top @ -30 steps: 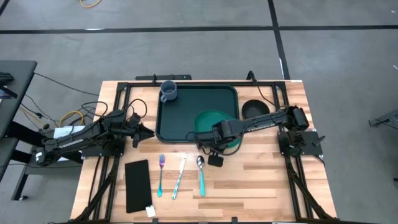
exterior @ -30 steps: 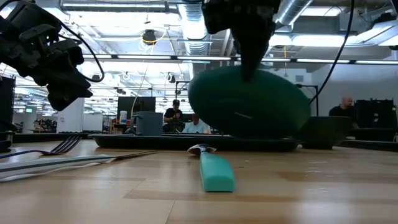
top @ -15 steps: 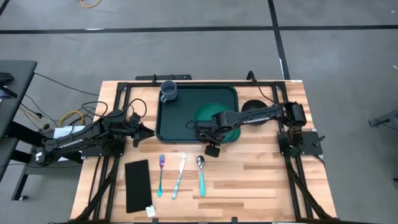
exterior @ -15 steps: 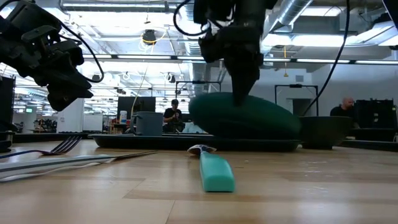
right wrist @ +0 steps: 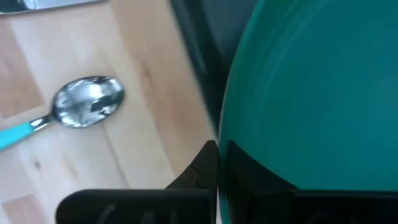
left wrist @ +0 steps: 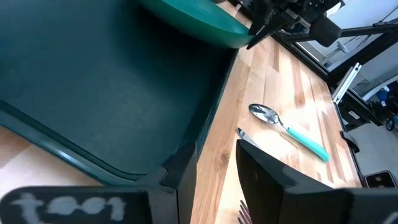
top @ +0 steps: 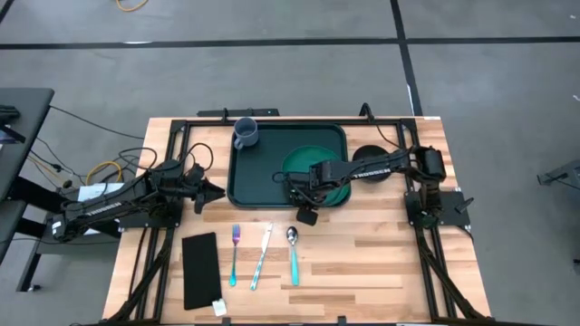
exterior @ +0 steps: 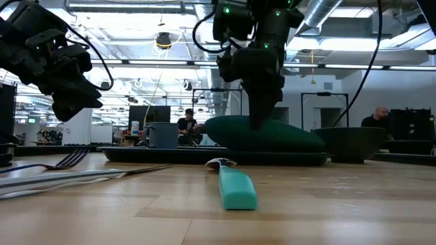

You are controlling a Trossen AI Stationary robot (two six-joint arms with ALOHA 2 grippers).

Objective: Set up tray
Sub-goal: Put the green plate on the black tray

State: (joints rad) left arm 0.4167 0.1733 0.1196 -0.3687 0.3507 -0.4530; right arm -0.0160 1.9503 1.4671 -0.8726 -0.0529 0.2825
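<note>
Since the earlier frames the round green plate (top: 313,171) has dropped from a steep tilt above the tray's near edge to lie nearly flat inside the tray (top: 258,172), carried there by the right gripper (top: 302,186), which has pulled back toward the tray's middle. Tray position: far centre of the wooden table (top: 381,254), long side across. Plate sits in the tray's right half, its near edge raised slightly over the tray's near rim per the low view. Right gripper is clamped on the plate's near rim; in the right wrist view the dark fingers (right wrist: 205,171) pinch the plate edge (right wrist: 298,106). Grey mug (top: 246,132) stands at the tray's far left corner. Dark bowl (top: 369,159) sits on the table just right of the tray. Nearer than the tray, side by side on the wood: fork (top: 235,254), knife (top: 261,256) and spoon (top: 292,250), all with teal handles; spoon lies below the plate. Flat black rectangle (top: 200,270) lies left of the fork. Left gripper (top: 210,193) hovers just left of the tray, holding nothing; its fingers are partly open. People are visible in the room beyond the tray in the low view (exterior: 184,126).
</note>
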